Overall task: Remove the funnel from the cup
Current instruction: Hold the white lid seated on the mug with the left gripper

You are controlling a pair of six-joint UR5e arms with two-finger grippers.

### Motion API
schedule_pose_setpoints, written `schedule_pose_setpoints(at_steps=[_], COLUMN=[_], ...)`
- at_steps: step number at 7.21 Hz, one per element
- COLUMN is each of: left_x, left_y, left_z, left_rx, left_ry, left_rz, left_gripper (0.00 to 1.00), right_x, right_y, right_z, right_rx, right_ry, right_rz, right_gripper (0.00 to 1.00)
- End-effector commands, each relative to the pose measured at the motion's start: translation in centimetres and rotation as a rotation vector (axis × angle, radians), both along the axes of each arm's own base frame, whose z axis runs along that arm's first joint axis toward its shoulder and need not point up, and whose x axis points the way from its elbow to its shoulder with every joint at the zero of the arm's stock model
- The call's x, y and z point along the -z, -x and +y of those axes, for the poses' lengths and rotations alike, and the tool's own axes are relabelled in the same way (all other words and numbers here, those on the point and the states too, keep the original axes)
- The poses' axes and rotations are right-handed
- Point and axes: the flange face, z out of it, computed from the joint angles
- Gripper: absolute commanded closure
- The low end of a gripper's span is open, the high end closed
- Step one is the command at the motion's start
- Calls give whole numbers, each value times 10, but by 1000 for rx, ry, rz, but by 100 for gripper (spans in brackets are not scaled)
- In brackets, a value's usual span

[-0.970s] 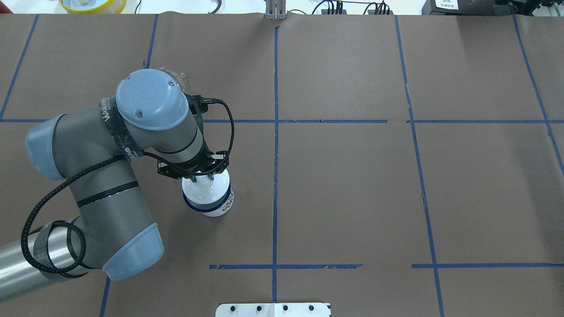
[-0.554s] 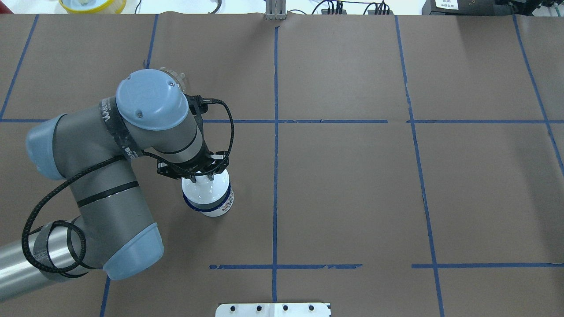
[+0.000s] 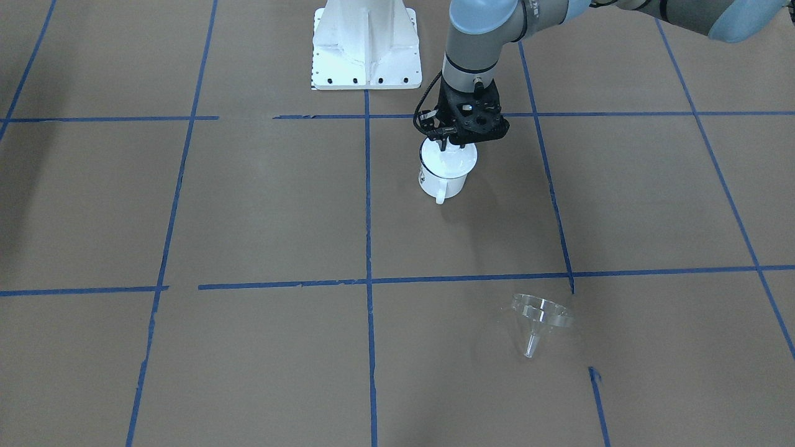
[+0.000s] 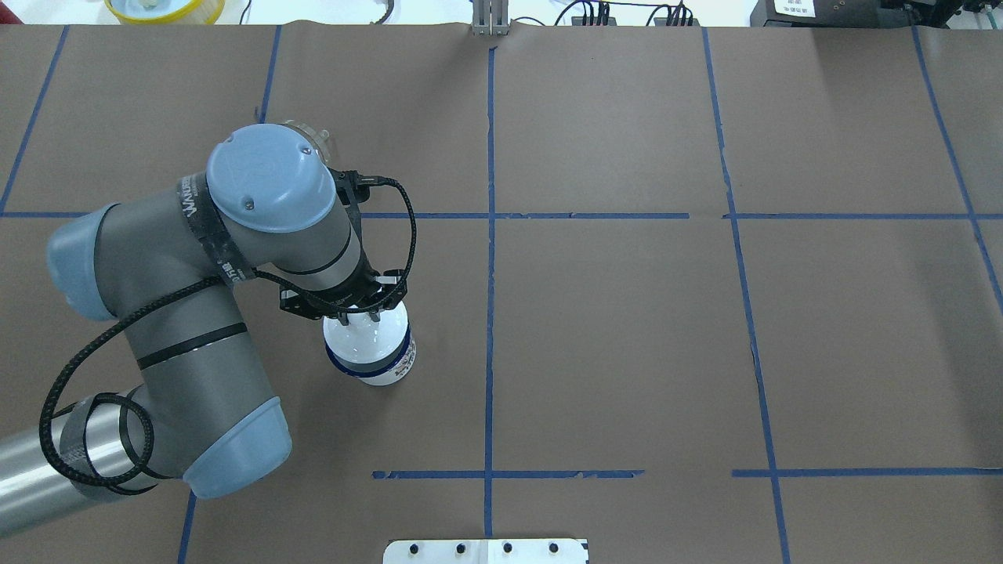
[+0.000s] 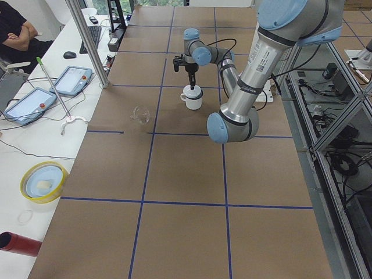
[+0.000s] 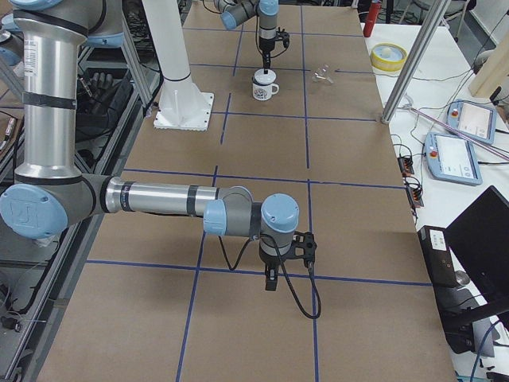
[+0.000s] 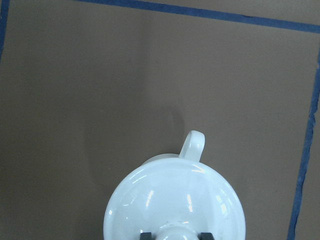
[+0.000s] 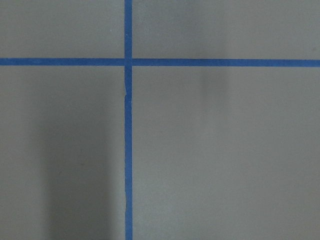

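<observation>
1. The left gripper [image 7: 175, 234] reaches straight down over the cup [image 3: 448, 180]. It pinches the knob of a white lid [image 7: 175, 200] seated on the cup's rim, with a finger pressed to each side in the wrist view. The cup's handle [image 7: 193, 145] points away from the robot.
2. The funnel [image 3: 539, 318] is out of the cup and rests on the brown table paper [image 3: 248, 205]. In the front-facing view it is well apart from the cup, nearer the camera and to the right, just past a blue tape line [image 3: 472, 277], with its spout toward the camera.
3. The removal itself looks done, and the step in hand concerns the lid. The next move probably calls for a straight vertical pull, with or without the lid, so the light cup is not dragged or tipped.
4. The right gripper [image 6: 271, 280] hangs low over the table's far right end, well apart from everything. Its fingers are spread.
5. Open paper surrounds the cup, and only the robot's white pedestal [image 3: 365, 46] stands near, behind it. The funnel sits well in from the table edges.
</observation>
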Motion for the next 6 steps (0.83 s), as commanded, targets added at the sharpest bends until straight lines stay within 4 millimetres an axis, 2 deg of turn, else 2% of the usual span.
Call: schedule_pose_setpoints(at_steps=[1,2,3,4,5,6], left_x=[-2,-5,-5,-6,-5,-4], left_y=[-1,0,0,1,0,2], left_z=[0,0,0,-1,0,1], left_rx=[-1,-3,-2,0,-2,-2], left_ry=[0,1,1,1,0,-1], left_rz=[-4,-5,-7,-7,-6,-4], left_gripper=[100,98,54,24,20,20], right_x=[0,0,0,0,0,0], right_y=[0,0,0,0,0,0], right_z=[0,0,0,0,0,0], right_rx=[0,0,0,0,0,0], right_ry=[0,0,0,0,0,0], right_rz=[0,0,0,0,0,0], right_gripper=[0,0,0,0,0,0])
